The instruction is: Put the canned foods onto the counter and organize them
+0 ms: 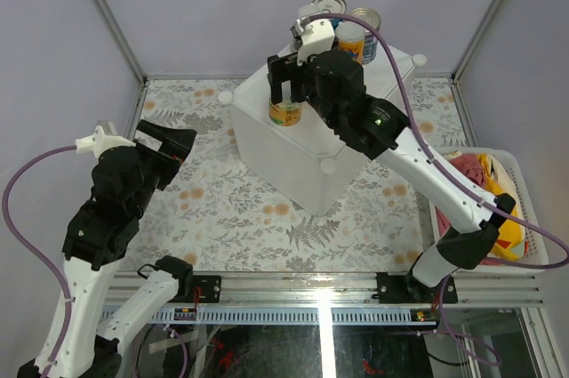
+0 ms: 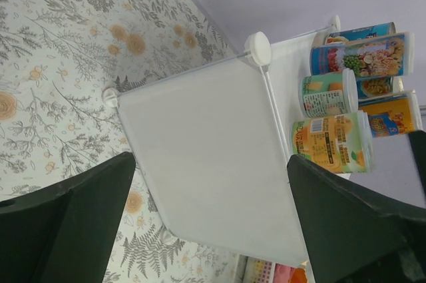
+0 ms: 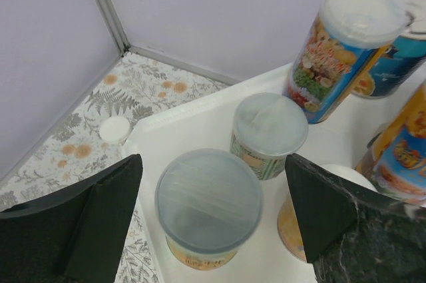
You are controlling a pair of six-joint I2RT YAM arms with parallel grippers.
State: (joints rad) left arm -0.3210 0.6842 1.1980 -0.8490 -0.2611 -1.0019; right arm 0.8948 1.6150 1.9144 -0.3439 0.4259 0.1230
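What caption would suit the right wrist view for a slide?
Open right gripper straddles a plastic-lidded can on the white counter, other cans standing beside it.

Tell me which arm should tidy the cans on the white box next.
Right: the right gripper hangs open over the yellow can on the box; the left gripper hovers off beside the box.

Small round tins [image 3: 208,210] wear glossy printed labels and cloudy plastic lids; the white cube-shaped surface [image 3: 193,123] looks smooth matt plastic

light: bright, even | shadows: soft | glare: streak on front rail [image 1: 324,303] | wrist views: sharp
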